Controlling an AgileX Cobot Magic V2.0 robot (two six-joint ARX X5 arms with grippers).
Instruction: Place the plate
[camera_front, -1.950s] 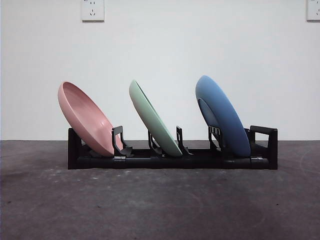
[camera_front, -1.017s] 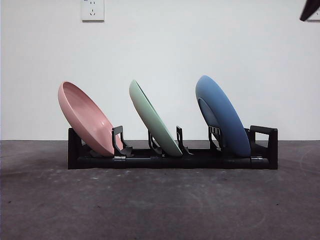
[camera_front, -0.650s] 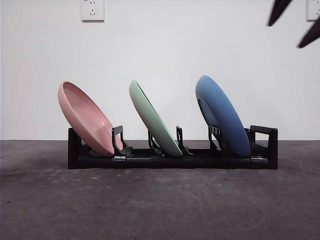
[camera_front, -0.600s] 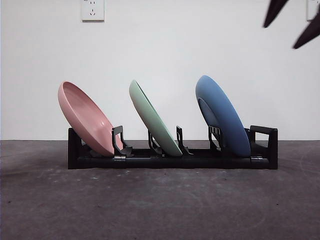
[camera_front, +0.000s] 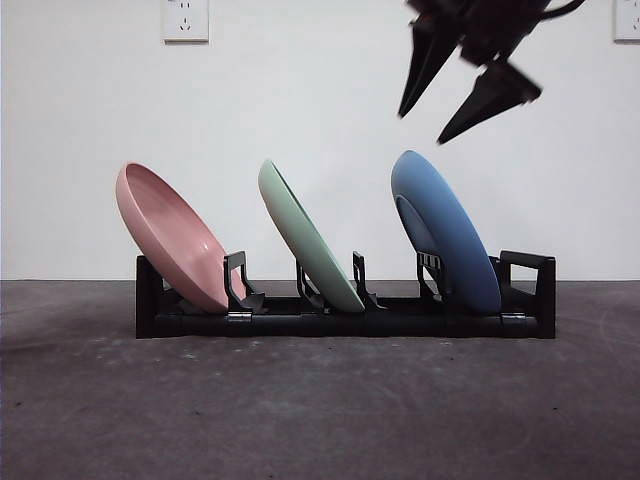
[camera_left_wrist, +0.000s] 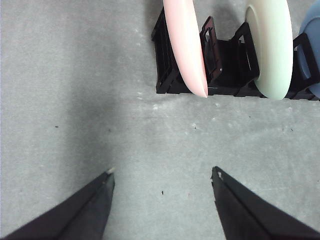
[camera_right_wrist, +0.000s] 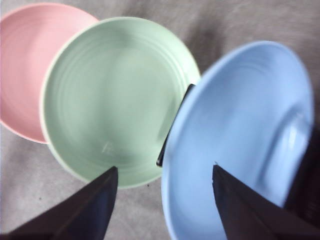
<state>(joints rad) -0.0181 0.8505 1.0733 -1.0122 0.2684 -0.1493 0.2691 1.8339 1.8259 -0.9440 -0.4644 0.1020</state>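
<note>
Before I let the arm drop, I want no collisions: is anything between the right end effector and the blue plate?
Nothing visible. The right end effector hangs open just above the blue plate, with only air between. The green plate stands one slot over in the black rack, apart from it.

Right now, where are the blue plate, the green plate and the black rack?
blue plate (camera_front: 450, 235), front view, middle of its back.
green plate (camera_right_wrist: 115, 100), right wrist view, centre of its face.
black rack (camera_front: 400, 322), front view, bottom bar.

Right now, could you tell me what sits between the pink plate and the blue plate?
The green plate stands between the pink plate and blue plate, seen in the front view.
</note>
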